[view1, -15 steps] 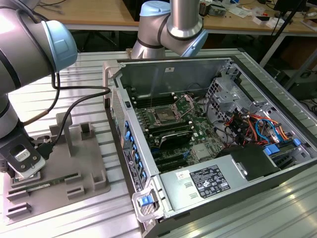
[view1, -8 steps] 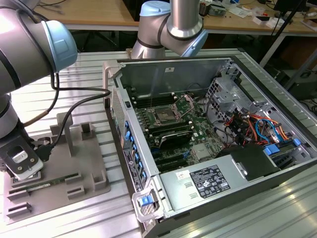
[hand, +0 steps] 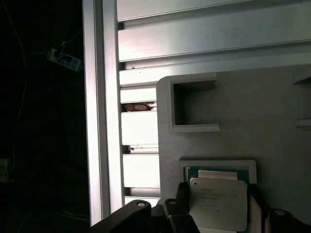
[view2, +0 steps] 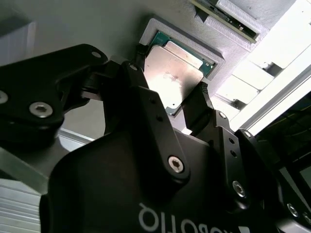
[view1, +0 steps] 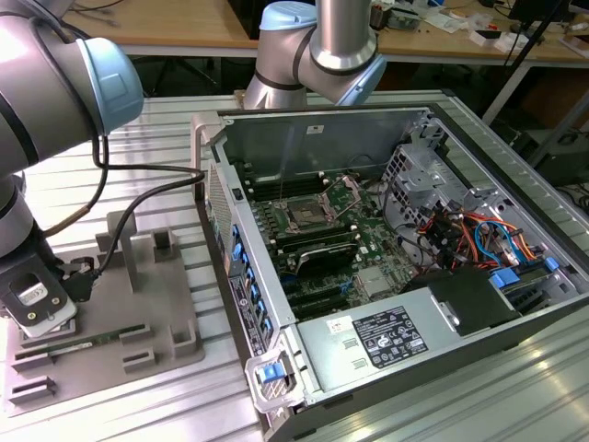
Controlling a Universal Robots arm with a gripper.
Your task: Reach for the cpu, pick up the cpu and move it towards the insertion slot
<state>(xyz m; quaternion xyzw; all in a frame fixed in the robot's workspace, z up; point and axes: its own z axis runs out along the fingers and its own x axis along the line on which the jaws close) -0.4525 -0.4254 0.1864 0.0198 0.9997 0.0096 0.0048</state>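
Note:
The cpu (view2: pixel 175 73) is a thin square chip with a pale silvery face and a green rim. It lies at a white-framed pocket of the grey fixture plate (view1: pixel 156 304). My gripper (view2: pixel 170 80) is low over it at the exterior view's far left (view1: pixel 41 318). Its black fingers (view2: pixel 199 99) press against two opposite edges of the chip, shut on it. In the first wrist view the cpu (hand: pixel 218 201) sits between the fingers of the gripper (hand: pixel 217 204). The insertion slot (view1: pixel 304 216) is a dark square socket with a shiny frame on the motherboard, far to the exterior view's right of the gripper.
The open computer case (view1: pixel 405 138) has tall metal walls around the motherboard. Grey holder blocks (view1: pixel 161 244) rise from the fixture plate, and a green memory stick (view1: pixel 74 348) lies in it. A black cable (view1: pixel 138 198) hangs from the arm. Ribbed aluminium table (view1: pixel 515 387) surrounds everything.

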